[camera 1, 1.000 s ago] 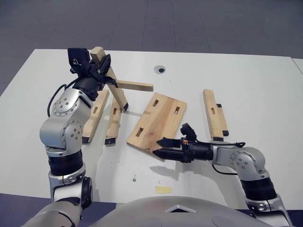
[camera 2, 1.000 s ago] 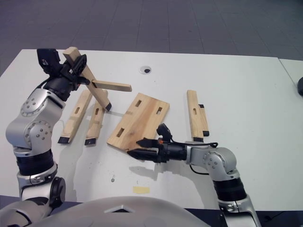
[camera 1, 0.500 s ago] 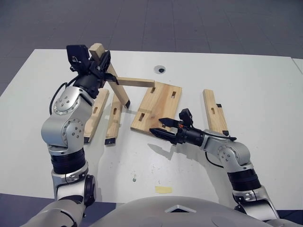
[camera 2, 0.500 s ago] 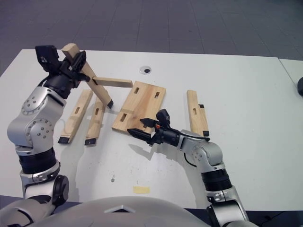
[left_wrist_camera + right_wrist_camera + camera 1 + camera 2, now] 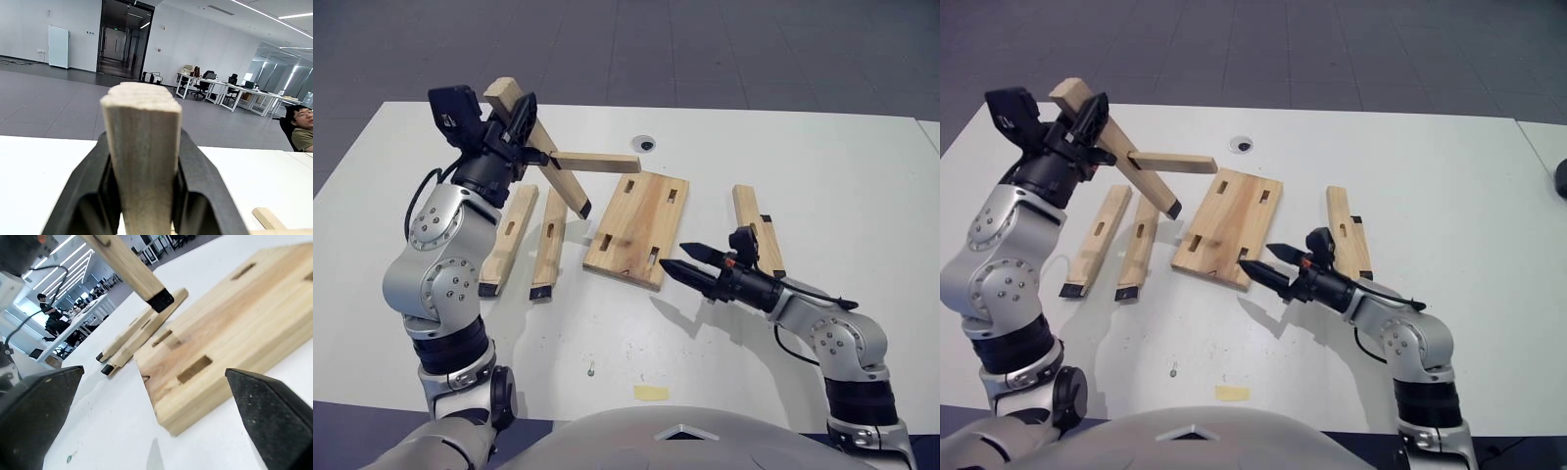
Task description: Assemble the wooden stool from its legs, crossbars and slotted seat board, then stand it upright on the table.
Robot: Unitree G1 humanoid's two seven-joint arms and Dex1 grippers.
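The left end effector [image 5: 514, 129] is pinching a wooden leg [image 5: 564, 182] near its top end. It is holding the leg up in the air at a slant, over the far left part of the white tabletop [image 5: 822, 176]. In the left wrist view the two black fingers [image 5: 88, 196] are pressing on both sides of the wood. A crossbar [image 5: 603, 162] is sticking out sideways from this leg, reaching toward the seat board. The black-tipped end of the leg is pointing down and is hanging above the tabletop.

The seat board [image 5: 637, 228] is lying flat in the middle of the tabletop, with its four slots facing up. Two more legs [image 5: 506, 240] are lying side by side to the left of it. Another single leg [image 5: 757, 243] is lying to the right of it, near the right arm.

The right end effector [image 5: 672, 256] is sitting low, just beside the near right corner of the seat board. Its two pointed fingers [image 5: 39, 406] are spread apart and are gripping nothing. The lower tip is not touching the board.

A small yellow sticker [image 5: 651, 393] is lying near the front edge of the tabletop, and it is too small to show any writing. A tiny screw-like bit [image 5: 591, 369] is lying near it. A round hole [image 5: 647, 144] is showing in the tabletop behind the board.
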